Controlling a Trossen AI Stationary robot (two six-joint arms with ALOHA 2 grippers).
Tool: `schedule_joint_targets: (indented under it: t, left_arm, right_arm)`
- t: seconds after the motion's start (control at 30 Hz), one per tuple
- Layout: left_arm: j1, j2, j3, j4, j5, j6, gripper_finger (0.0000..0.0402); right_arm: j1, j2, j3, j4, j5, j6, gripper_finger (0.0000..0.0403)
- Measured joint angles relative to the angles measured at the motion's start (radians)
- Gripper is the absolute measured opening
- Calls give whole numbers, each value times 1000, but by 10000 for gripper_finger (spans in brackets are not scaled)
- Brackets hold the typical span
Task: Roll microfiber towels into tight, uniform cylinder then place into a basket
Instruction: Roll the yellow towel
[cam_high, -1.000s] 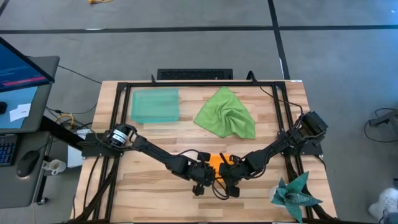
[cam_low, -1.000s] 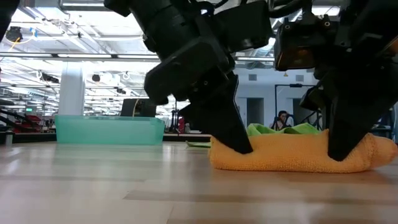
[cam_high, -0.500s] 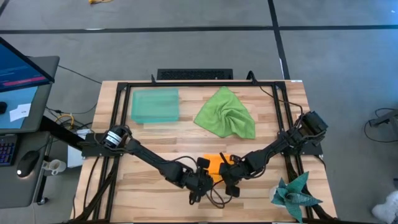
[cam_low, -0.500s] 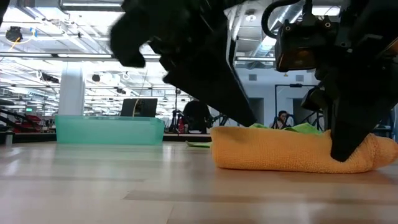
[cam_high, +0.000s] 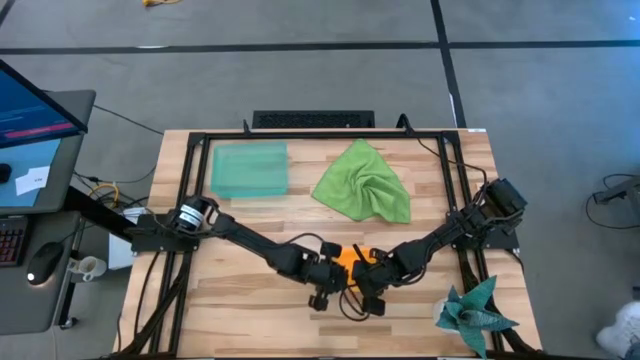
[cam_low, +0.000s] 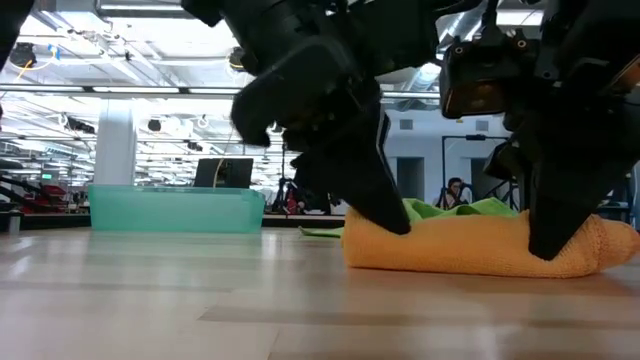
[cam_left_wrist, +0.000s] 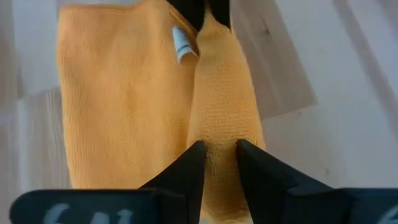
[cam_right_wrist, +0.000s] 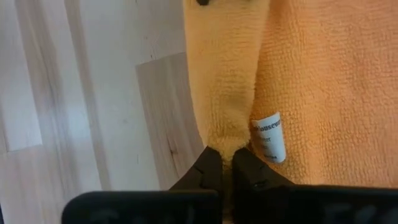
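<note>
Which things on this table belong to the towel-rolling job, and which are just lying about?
Part of the job:
- orange towel, pinched along one fold by the left gripper and the right gripper
- green towel, crumpled, not yet rolled
- basket

Lying about:
- dark teal spiky cloth at the table corner

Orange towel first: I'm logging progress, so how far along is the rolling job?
Done: nothing sits in the basket. In hand: the orange towel is partly rolled, with the left gripper and the right gripper each pinching its rolled edge. Left: finishing the roll, basketing it, then the crumpled green towel.
</note>
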Motion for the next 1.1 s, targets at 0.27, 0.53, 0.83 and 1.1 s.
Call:
schedule_joint_targets:
  t: [0.27, 0.53, 0.83, 1.1]
  left_arm:
    - [22, -2, -33, 8, 74, -71, 69]
    - [15, -4, -81, 72, 70, -103, 66]
    - [17, -3, -81, 60, 67, -188, 66]
    - [20, -2, -82, 59, 67, -214, 65]
  right_arm:
    - [-2, 0, 0, -1, -26, 24, 55]
    - [-13, 1, 0, -6, -57, 58, 72]
    - [-25, 1, 0, -14, -59, 68, 73]
    - [-62, -10, 1, -71, -98, 36, 73]
